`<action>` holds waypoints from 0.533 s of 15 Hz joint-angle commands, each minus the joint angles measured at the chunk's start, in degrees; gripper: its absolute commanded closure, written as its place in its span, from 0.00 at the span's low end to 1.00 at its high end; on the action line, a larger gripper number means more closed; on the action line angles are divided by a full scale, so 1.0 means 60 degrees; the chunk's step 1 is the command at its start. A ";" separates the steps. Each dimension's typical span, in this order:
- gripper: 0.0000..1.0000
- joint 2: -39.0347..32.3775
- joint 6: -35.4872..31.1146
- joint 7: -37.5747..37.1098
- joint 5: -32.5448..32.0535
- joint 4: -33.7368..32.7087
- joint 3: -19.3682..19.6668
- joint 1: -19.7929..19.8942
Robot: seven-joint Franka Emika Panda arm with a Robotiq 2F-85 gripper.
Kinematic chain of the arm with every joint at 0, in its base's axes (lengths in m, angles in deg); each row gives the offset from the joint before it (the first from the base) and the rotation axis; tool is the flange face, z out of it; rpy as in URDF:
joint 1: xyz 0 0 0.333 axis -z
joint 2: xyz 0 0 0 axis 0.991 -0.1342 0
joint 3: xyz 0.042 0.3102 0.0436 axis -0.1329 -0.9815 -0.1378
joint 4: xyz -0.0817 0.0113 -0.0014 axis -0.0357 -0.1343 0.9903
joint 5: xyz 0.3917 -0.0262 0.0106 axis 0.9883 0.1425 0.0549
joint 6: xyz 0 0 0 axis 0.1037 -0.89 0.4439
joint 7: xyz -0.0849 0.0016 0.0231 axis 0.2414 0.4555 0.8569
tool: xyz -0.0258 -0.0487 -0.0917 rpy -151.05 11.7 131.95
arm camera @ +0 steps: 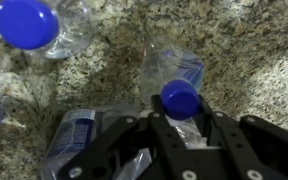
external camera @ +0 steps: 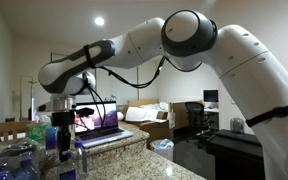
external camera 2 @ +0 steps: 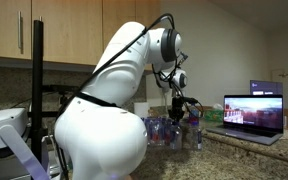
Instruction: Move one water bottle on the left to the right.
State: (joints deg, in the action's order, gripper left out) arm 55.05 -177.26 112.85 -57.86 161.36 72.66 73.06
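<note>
In the wrist view my gripper (arm camera: pixel 180 118) is closed around a small clear water bottle (arm camera: pixel 170 68) with a blue cap and a blue label band, gripping it by the cap. A second blue-capped bottle (arm camera: pixel 32 24) stands on the granite counter (arm camera: pixel 254 70) at the upper left. A third bottle (arm camera: pixel 76 134) lies next to the left finger. In both exterior views the gripper (external camera: pixel 63 132) (external camera 2: pixel 177 112) points down into a cluster of bottles (external camera 2: pixel 166 131) on the counter, beside the open laptop (external camera: pixel 102 122) (external camera 2: pixel 252 112).
A green container (external camera: pixel 36 130) stands behind the bottles. Wooden cabinets (external camera 2: pixel 64 30) hang above the counter. Behind the counter there are a cardboard box (external camera: pixel 149 117) and an office chair (external camera: pixel 195 115). The counter's edge (external camera: pixel 159 160) runs in front of the laptop.
</note>
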 commanded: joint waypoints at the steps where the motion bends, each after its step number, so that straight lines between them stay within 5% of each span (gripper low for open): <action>1: 0.85 0.1453 -0.0779 0.0248 0.0720 0.2114 0.0106 0.0480; 8: 0.86 0.3035 -0.1759 0.0353 0.1413 0.4325 0.0837 0.1155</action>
State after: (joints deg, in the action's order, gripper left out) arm 67.27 -183.79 112.87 -51.83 179.27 76.03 78.25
